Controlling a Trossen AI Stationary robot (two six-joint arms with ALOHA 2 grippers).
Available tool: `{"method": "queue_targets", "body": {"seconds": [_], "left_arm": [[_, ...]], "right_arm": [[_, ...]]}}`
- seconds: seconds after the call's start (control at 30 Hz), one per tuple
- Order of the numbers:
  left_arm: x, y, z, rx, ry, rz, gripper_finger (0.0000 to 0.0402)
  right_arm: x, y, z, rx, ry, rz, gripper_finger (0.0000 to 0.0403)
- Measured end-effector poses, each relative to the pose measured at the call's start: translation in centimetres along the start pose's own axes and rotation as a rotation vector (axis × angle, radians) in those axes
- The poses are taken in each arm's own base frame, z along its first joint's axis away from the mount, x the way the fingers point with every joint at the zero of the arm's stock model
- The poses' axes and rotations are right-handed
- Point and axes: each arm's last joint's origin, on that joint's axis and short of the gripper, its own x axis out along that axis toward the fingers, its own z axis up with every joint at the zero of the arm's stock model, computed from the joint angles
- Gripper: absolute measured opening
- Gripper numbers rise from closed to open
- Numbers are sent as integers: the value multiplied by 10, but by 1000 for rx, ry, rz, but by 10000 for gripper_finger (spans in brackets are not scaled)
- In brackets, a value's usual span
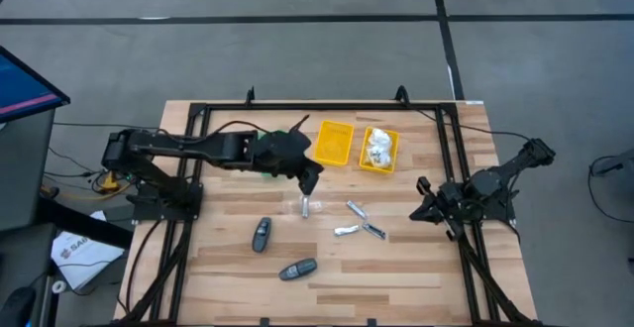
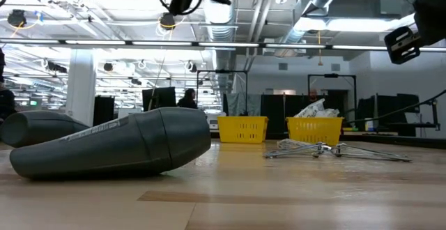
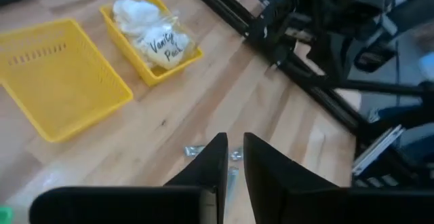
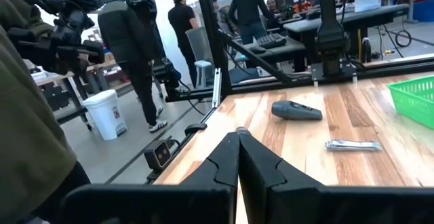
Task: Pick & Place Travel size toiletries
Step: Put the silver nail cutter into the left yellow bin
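Two white packets (image 1: 377,147) lie in the right yellow bin (image 1: 394,155); they also show in the left wrist view (image 3: 157,37). A small silver piece (image 1: 305,206) lies flat on the table, with my left gripper (image 1: 310,178) raised well above it. Its fingers are a narrow gap apart, and another silver piece shows through that gap. Three more silver pieces (image 1: 359,222) lie to the right. Two dark grey oval gadgets (image 1: 261,234) (image 1: 297,269) lie nearer the front edge. My right gripper (image 1: 424,208) waits shut and empty at the table's right side.
An empty yellow bin (image 1: 334,142) stands left of the filled one. A green bin (image 4: 417,96) sits under the left arm, just left of the yellow bins. A black frame (image 1: 451,168) runs round the table. People stand in the room beyond the table (image 4: 139,54).
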Motion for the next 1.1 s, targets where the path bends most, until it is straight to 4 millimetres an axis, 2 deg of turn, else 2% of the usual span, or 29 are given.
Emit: {"method": "queue_targets", "body": {"seconds": [0.2,0.33,0.53,0.63,0.77,0.97,1.1], "left_arm": [[-3,-2,0,-90,44,-4,43],[-19,-14,26,-121,-15,-95,35],[-55,-41,66,105,-280,-194,8],[-56,-47,70,225,-356,-151,2],[-33,-37,55,286,-229,-3,2],[3,-13,15,351,112,204,14],[30,-3,-11,324,299,146,62]], "right_arm": [[0,0,0,0,1,0,0],[0,0,0,0,1,0,0],[0,0,0,0,1,0,0],[0,0,0,0,1,0,0],[0,0,0,0,2,0,0],[0,0,0,0,2,-1,0],[0,0,0,0,1,-1,0]]}}
